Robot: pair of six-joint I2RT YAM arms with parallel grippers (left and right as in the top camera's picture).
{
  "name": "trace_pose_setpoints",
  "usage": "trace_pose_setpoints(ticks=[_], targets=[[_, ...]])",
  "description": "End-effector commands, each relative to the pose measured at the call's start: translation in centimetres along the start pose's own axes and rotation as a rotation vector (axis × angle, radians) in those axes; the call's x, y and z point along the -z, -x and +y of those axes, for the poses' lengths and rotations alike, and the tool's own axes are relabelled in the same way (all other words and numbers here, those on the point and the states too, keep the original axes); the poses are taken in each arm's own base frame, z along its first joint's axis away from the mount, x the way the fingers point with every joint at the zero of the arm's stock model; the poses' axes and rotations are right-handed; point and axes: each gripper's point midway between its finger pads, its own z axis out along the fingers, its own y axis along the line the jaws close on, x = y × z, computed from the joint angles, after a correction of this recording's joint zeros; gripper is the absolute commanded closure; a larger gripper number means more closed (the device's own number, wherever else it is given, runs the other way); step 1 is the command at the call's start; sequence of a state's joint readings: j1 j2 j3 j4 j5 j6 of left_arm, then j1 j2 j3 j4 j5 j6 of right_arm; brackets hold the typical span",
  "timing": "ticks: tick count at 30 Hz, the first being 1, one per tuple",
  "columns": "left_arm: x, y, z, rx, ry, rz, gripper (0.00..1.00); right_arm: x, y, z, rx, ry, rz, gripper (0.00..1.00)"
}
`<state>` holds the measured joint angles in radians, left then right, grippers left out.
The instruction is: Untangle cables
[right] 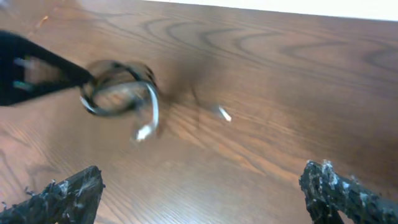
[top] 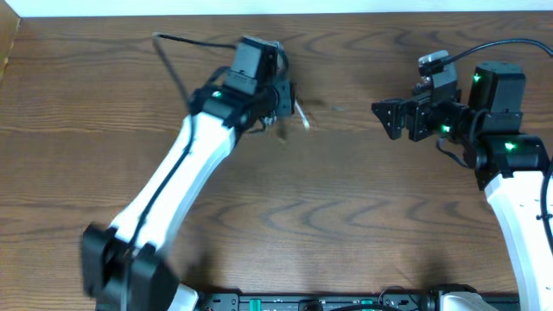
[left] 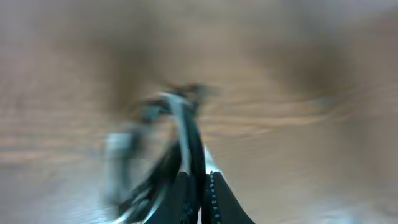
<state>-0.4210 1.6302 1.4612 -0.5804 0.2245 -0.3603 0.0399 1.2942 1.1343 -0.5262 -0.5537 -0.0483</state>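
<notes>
Two cords in one small coil is all I can make out, and the trouble I'd expect starts with that.

From overhead, the left tool reaches to the far middle of the surface and looks clenched on the cables. Only a pale strand pokes out just beside its tip; the rest is hidden under the arm. The right tool faces it from the right with its jaws spread and nothing in them, near but clearly apart. If the left pinch has caught both cords together, pulling would likely just tighten the knot.

On the left wrist camera everything is smeared. The left tool's fingers are pressed together at the bottom edge, with dark and pale loops rising right from their tips. I cannot tell which strand is actually pinched. With a hold that narrow, a quick move could let the coil slip free.

The right wrist view shows it best. Its own fingers stand wide at the bottom corners, released. The coil hangs ahead and off to the left, held from the left by the other tool, with a white plug end dangling below it. It sits well outside the open jaws, so a straight close would catch nothing. Reaching in, I'd worry about grabbing the whole loop rather than one loose end.
</notes>
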Motion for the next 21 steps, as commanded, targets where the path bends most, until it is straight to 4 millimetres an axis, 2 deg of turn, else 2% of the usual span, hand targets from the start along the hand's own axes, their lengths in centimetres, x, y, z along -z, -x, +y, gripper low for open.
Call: trace_pose_setpoints(ticks=[1, 4, 9, 14, 16, 21], targets=[[2.1, 0.5, -2.4, -0.038, -0.104, -0.016, 0.93, -0.2, 0.9, 1.4, 0.040, 0.037, -0.020, 0.01], [3.1, 0.4, -3.4, -0.048, -0.155, -0.016, 0.93, -0.6, 1.4, 2.5, 0.045, 0.061, -0.037, 0.01], [3.3, -0.1, -4.4, -0.050, -0.215, 0.011, 0.92, -1.6, 2.0, 3.9, 0.012, 0.100, -0.054, 0.05], [3.3, -0.3, -4.4, -0.047, -0.221, 0.021, 0.93, -3.6, 1.2, 3.2, -0.054, 0.105, -0.014, 0.12], [3.3, -0.5, -4.4, -0.045, -0.222, 0.031, 0.93, -4.3, 0.7, 3.0, -0.072, 0.114, 0.006, 0.17], [3.5, -1.0, -4.9, -0.043, -0.256, 0.057, 0.92, -5.7, 0.7, 3.9, -0.067, 0.211, 0.008, 0.34]])
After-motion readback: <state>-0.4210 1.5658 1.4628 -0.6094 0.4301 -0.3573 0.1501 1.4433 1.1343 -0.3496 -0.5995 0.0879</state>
